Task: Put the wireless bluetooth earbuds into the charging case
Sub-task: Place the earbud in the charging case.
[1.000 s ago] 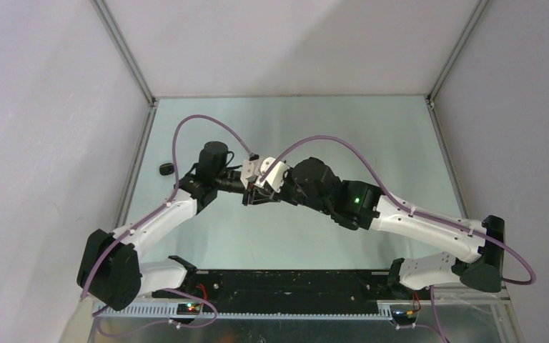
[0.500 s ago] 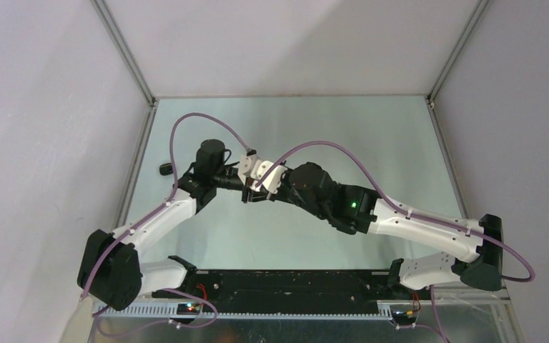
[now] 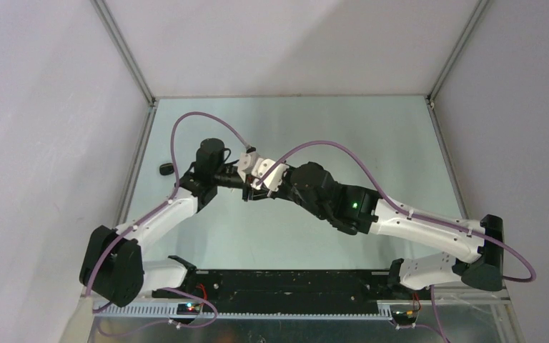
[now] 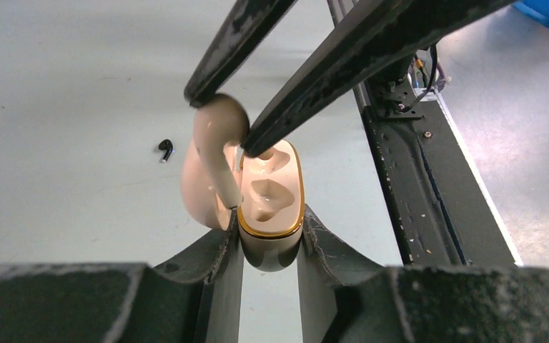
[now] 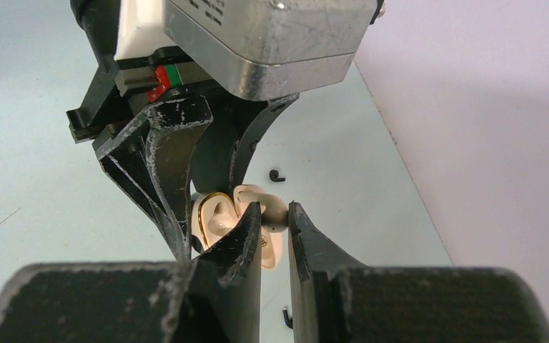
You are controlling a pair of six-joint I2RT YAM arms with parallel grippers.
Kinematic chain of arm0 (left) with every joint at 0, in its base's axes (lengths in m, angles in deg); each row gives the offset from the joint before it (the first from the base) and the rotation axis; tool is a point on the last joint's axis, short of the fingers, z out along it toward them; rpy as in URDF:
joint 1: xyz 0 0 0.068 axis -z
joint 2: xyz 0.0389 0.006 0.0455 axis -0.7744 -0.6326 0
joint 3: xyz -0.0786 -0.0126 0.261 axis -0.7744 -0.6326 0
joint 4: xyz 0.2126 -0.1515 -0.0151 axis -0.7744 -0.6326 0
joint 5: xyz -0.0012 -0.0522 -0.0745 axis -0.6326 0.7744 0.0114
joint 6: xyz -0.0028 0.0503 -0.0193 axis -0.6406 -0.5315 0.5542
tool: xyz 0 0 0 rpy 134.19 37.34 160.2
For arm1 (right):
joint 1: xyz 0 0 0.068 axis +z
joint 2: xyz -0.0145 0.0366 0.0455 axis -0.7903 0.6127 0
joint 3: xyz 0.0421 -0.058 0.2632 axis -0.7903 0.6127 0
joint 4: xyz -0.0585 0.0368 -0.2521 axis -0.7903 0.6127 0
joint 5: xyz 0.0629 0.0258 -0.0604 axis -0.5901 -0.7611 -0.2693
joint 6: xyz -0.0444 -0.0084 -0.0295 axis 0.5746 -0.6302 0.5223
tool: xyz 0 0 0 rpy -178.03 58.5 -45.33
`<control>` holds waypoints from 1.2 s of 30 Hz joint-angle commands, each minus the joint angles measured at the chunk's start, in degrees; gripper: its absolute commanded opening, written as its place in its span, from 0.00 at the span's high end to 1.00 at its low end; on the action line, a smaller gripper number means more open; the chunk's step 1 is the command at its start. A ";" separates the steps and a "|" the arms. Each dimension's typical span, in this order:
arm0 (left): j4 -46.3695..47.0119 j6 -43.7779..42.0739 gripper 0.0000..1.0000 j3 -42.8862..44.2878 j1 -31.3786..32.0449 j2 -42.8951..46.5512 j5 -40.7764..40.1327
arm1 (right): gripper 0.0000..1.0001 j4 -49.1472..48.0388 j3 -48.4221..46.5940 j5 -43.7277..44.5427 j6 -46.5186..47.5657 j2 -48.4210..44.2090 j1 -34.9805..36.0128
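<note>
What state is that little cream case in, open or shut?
Open. The charging case has its lid swung aside, and the moulded wells inside show.

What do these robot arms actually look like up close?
The left arm and right arm have white shells and black joints. A purple cable loops along each. The right one shows a green light. The left gripper and right gripper have black, scuffed fingers.
</note>
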 commanded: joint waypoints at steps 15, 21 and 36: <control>4.35 7.49 1.00 1.04 -0.55 -2.37 2.14 | 0.98 -1.76 1.45 0.42 1.29 -1.57 -0.15; 4.05 7.51 1.00 1.27 -0.53 -2.34 3.14 | 0.98 -2.46 2.27 0.63 2.12 -1.47 -0.06; 2.38 7.04 1.00 2.06 -0.55 -2.82 3.62 | 0.98 -2.26 2.48 0.91 3.30 -1.14 1.09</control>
